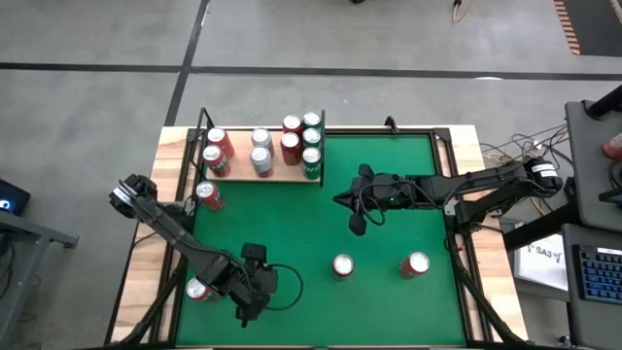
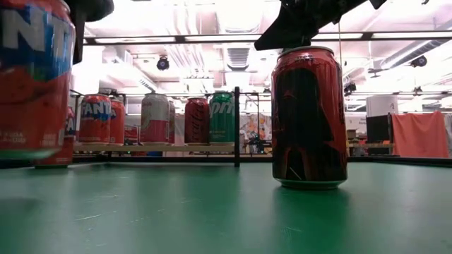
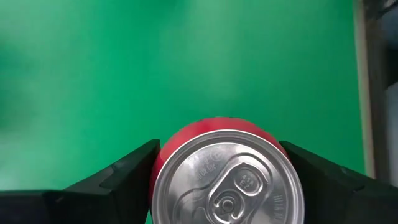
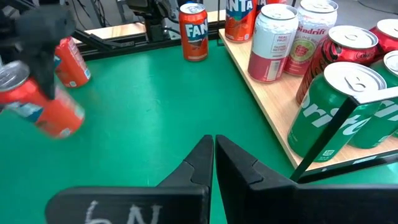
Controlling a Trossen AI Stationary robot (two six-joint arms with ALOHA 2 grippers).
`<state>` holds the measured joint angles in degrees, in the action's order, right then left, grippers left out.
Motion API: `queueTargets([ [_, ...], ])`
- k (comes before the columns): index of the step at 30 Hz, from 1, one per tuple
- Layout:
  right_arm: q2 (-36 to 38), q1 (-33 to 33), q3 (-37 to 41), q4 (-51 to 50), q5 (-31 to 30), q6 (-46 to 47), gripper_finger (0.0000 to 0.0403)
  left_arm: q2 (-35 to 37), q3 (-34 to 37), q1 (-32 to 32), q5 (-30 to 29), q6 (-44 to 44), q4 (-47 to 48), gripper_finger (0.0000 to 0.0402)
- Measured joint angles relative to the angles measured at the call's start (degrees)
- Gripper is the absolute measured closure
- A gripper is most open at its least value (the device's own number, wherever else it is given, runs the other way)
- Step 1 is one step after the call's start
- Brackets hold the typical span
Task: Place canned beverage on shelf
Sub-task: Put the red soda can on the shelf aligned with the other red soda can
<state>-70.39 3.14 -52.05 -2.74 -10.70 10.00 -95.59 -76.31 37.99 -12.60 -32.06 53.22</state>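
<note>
At table's near-left | left hand (image 3: 224,171) grips red can (image 3: 225,177), silver top

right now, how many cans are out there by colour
green aluminium drink cans: 3
white aluminium drink cans: 2
red or orange aluminium drink cans: 9
total: 14

Robotics lab or workshop floor

Bare concrete floor (image 1: 97,39) around the rig; a keyboard (image 1: 595,275) at 3 o'clock; ceiling strip lights (image 2: 212,37) overhead.
</note>
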Motion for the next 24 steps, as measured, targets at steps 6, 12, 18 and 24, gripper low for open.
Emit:
queueTargets([
  [6,0.0,0.01,0.0,0.0,0.02,-0.07,0.0394,0.08,-6.46,-1.58,-5.74,3.97,17.26,0.0119],
  [12,0.0,0.0,0.0,0.0,0.04,-0.09,0.0394,1.97,-9.51,-5.49,-9.44,9.49,23.1,0.0119],
  [18,0.0,0.0,0.0,0.02,0.04,-0.09,0.0394,7.38,-7.57,-10.84,-10.34,17.46,22.89,0.0119],
  [24,0.0,0.0,0.0,0.07,0.03,-0.41,0.0394,14.79,-3.12,-19.53,-11.09,22.46,22.02,0.0119],
])
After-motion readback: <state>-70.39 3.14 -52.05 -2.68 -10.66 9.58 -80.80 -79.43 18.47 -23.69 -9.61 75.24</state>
